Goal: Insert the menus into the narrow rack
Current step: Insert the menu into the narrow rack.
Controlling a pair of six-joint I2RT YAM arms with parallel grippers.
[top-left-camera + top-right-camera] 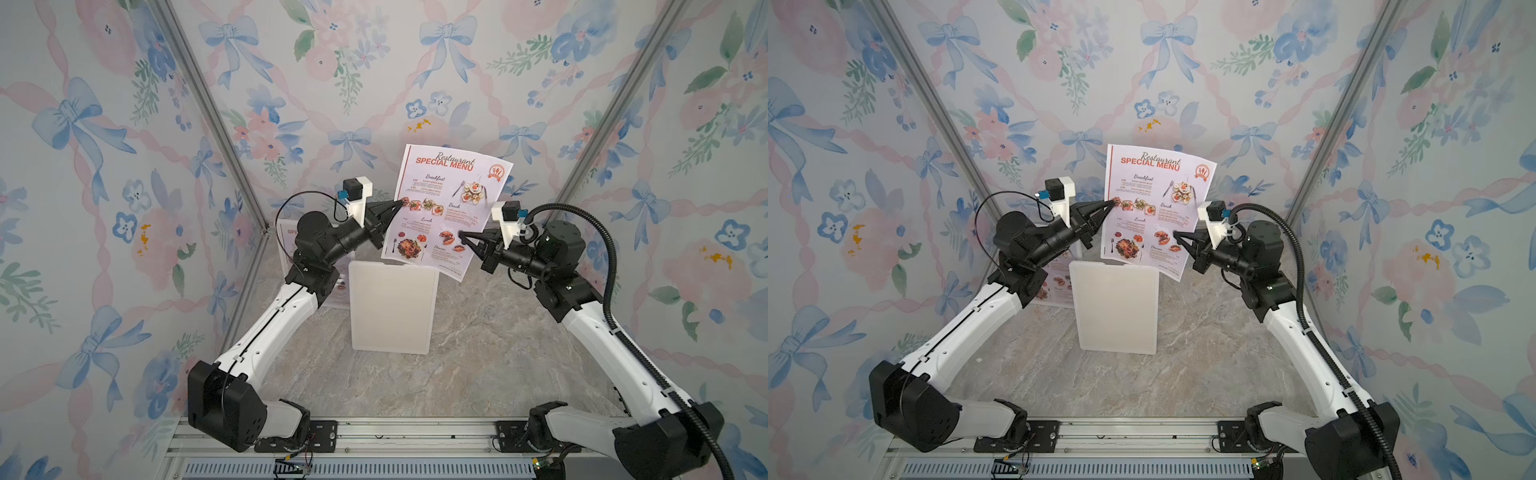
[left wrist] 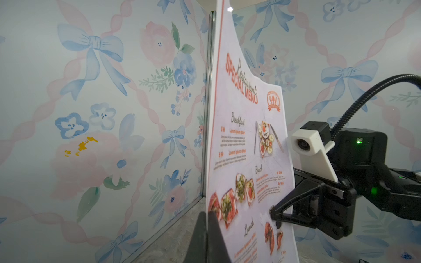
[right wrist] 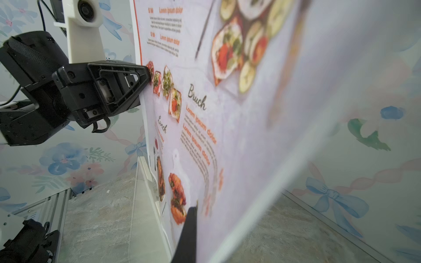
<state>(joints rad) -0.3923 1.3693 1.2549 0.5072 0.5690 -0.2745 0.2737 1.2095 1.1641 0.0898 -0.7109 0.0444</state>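
Holding a menu (image 1: 446, 199) upright in the air over the middle of the table (image 1: 490, 332), printed face toward the near side and heading at the top. Pinching its left edge, about halfway up beside the row of small food photos, with the left gripper (image 1: 401, 202), clamped tight on the paper. Pinching the lower right part, next to the photo of a red dish, with the right gripper (image 1: 460, 237), likewise closed flat on the sheet and gripping nothing else. Showing in the left wrist view as a thin sheet caught between two dark fingers (image 2: 198, 241), upper right corner curling away toward the far wall. Hanging slightly askew, right side lower than left. Keeping the bottom edge just at the top rim of the narrow white rack (image 1: 390, 307), upright at the table's centre with its broad blank face toward the near side. Cannot tell whether that edge is inside the slot. Leaving the second menu (image 1: 286, 237) at the far left of the table, mostly hidden behind the left arm and well apart from both grippers. Cannot tell whether flat or leaning on the wall.
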